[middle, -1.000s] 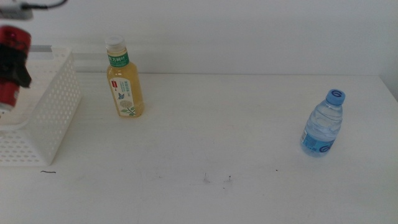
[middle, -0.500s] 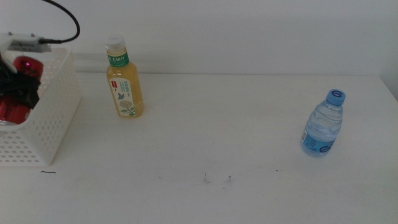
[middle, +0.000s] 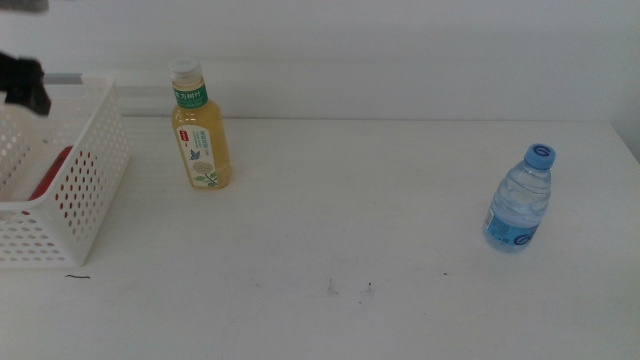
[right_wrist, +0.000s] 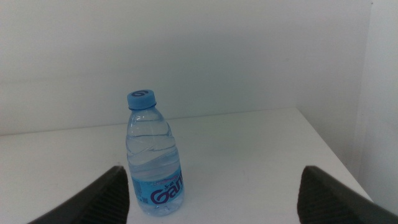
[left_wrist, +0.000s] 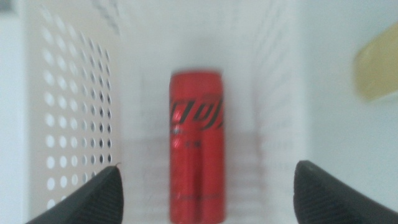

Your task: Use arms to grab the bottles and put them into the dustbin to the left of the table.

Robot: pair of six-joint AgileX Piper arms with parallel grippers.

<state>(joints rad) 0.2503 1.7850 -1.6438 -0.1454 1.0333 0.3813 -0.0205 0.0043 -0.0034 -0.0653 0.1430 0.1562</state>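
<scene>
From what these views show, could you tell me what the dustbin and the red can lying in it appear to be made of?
The dustbin looks like matte white moulded plastic: its walls are pierced by regular rows of small holes. The red can seems to be thin metal with a glossy printed coat; it shows soft highlights along its cylindrical body, though the picture is blurred.

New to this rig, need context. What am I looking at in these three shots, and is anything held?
Two robot arms work at a white table. The wide shot looks down over it. The other two come from cameras on each wrist.

The left gripper is above the white dustbin, jaws open, holding nothing. A red can lies flat inside the dustbin.

The right gripper waits, open, facing the water bottle, which stands upright on the table's right side. A yellow tea bottle stands beside the dustbin.
</scene>
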